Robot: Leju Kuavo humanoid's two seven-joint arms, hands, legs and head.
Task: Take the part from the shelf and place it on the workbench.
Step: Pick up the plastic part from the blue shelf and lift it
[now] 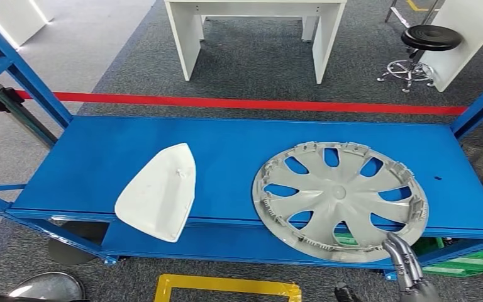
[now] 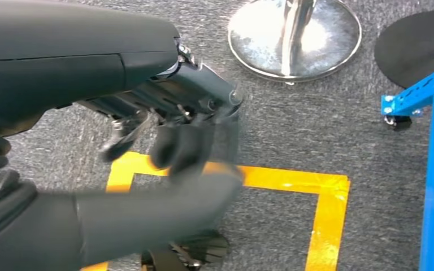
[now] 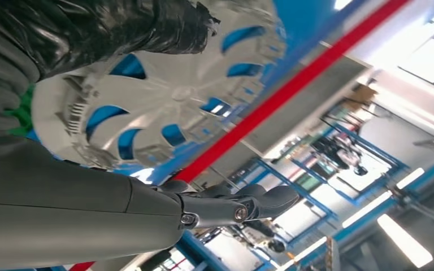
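The wheel cover (image 1: pixel 340 198) lies at the shelf's (image 1: pixel 100 163) front right edge; right hand (image 1: pixel 409 261) just beside it, released; left hand (image 2: pixel 175 132) empty, fingers curled.

The robot's right hand (image 1: pixel 409 267) was silvery grey with dark segmented fingers. At the right wrist, a smooth grey thumb (image 3: pixel 226 206) carried a small round screw, beside a glossy black ribbed cover. The left hand (image 2: pixel 169 135) had a dark grey shell, black fingers and exposed metal linkages.
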